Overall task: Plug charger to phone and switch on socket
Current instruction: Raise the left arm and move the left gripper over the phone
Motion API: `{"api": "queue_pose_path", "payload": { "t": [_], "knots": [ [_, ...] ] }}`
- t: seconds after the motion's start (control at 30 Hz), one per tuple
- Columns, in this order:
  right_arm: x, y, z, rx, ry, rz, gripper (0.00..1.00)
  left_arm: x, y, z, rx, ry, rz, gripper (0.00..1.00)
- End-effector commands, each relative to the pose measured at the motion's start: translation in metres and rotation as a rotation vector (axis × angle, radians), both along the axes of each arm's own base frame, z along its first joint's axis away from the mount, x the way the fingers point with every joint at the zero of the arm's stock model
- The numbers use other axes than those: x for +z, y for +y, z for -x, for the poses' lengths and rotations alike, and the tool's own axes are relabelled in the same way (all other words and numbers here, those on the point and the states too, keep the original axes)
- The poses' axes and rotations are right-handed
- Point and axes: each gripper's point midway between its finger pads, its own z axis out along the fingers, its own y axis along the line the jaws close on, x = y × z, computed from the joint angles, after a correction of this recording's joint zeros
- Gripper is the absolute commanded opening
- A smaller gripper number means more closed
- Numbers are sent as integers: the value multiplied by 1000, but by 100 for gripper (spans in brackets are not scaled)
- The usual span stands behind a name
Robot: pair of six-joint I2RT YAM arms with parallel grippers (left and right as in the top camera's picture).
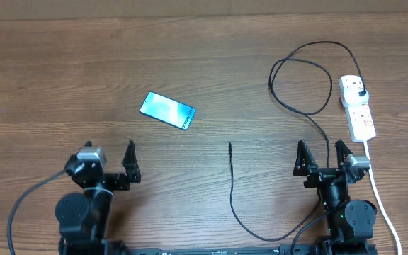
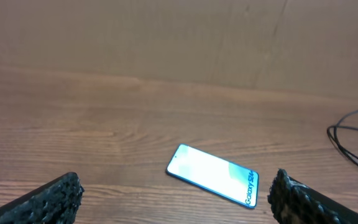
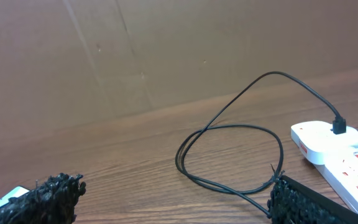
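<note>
Overhead shows the charger's connector tip (image 1: 230, 145) lying on the tabletop (image 1: 48, 71) at 9 o'clock of the right tool (image 1: 322, 157), the phone (image 1: 167, 111) at 10 o'clock of the tip, and the plug (image 1: 360, 92) seated in the socket (image 1: 358, 106) at 1 o'clock of that tool. Best pinch the cable (image 1: 232, 191) just behind the tip, keeping it aligned with the phone's port. Right tool and left tool (image 1: 108, 164) both gape wide, holding and touching nothing.

Overhead gives you the whole worktop (image 1: 190, 42) straight down; wrist cams sit low, looking forward: left shares the phone (image 1: 167, 111), right the socket (image 1: 358, 106).
</note>
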Motion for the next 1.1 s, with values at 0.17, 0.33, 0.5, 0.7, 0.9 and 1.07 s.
{"api": "queue_pose_path", "payload": {
  "t": [0.17, 0.33, 0.5, 0.7, 0.9, 1.07],
  "knots": [
    [-2, -1, 0, -7, -5, -5, 100, 38, -7, -28, -62, 115, 7, 100],
    [-2, -1, 0, -7, -5, -5, 100, 56, -6, -44, -61, 231, 20, 100],
    [-2, -1, 0, -7, -5, -5, 100, 76, -3, -59, -50, 318, 29, 100],
    [-2, -1, 0, -7, -5, -5, 100, 82, -2, -71, -56, 369, 17, 100],
    [-2, -1, 0, -7, -4, -5, 100, 73, -13, -64, -108, 416, 53, 100],
    [-2, -1, 0, -7, -5, -5, 100, 73, -18, -68, -122, 418, 106, 100]
  ]
}}
